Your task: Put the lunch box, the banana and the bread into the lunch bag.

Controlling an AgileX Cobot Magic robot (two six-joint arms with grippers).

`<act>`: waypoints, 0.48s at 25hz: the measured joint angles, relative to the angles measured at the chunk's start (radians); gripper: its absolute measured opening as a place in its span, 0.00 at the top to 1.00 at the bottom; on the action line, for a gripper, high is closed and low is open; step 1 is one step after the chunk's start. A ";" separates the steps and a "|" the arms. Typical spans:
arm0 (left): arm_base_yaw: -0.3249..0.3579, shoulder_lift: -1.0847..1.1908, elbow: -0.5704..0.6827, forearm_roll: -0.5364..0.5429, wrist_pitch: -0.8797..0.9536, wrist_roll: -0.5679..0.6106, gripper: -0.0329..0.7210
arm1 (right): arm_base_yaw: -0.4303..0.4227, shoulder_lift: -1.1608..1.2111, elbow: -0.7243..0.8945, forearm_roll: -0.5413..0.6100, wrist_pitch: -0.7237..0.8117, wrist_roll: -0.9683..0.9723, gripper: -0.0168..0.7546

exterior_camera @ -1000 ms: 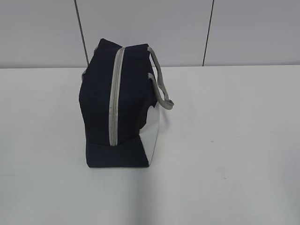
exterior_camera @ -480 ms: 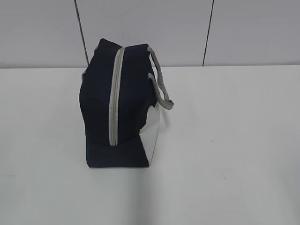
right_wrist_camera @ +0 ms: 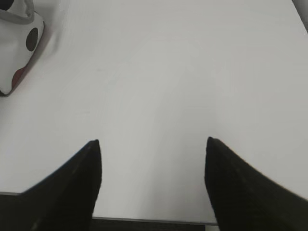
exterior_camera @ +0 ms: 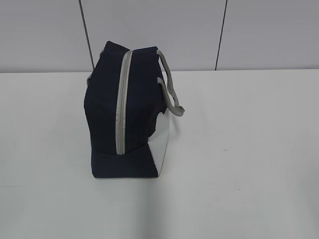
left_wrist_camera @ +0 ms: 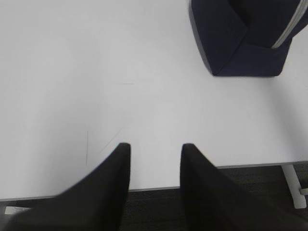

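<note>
Left gripper [left_wrist_camera: 153, 150] open, empty, above tabletop [left_wrist_camera: 96, 72]; right gripper [right_wrist_camera: 151, 144] wider, empty. Bag [exterior_camera: 127, 109] left of centre, zipped. Food unseen. Judged: end; nothing left to do.

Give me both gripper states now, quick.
Left gripper: open, holding nothing.
Right gripper: open wider, holding nothing.

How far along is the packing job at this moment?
It looks finished. The lunch bag stands zipped shut on the table, with no lunch box, banana or bread in sight. Nothing is in hand: the left gripper and right gripper are both open and empty near the table edge.
</note>
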 joint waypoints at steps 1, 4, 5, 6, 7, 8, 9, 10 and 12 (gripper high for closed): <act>0.003 0.000 0.000 0.000 0.000 0.000 0.60 | -0.012 0.000 0.000 0.000 0.000 0.000 0.33; 0.003 0.000 0.000 0.000 0.000 0.000 0.60 | -0.040 0.000 0.000 0.000 0.000 0.000 0.33; 0.004 0.000 0.000 0.000 0.000 0.000 0.61 | -0.044 0.000 0.000 0.000 0.000 0.000 0.33; 0.004 0.000 0.000 0.000 0.000 0.000 0.61 | -0.047 0.000 0.000 0.000 0.000 0.000 0.33; 0.004 0.000 0.000 0.000 0.000 0.000 0.62 | -0.047 0.000 0.000 0.000 0.000 0.000 0.33; 0.004 0.000 0.000 0.000 0.000 0.000 0.62 | -0.047 0.000 0.000 0.000 0.000 0.000 0.33; 0.004 0.000 0.000 0.000 0.000 0.000 0.63 | -0.047 0.000 0.000 0.000 0.000 0.000 0.33; 0.004 0.000 0.000 0.000 0.000 0.000 0.63 | -0.047 0.000 0.000 0.000 0.000 0.000 0.33; 0.004 0.000 0.000 0.000 0.000 0.000 0.63 | -0.047 0.000 0.000 0.000 0.000 0.000 0.33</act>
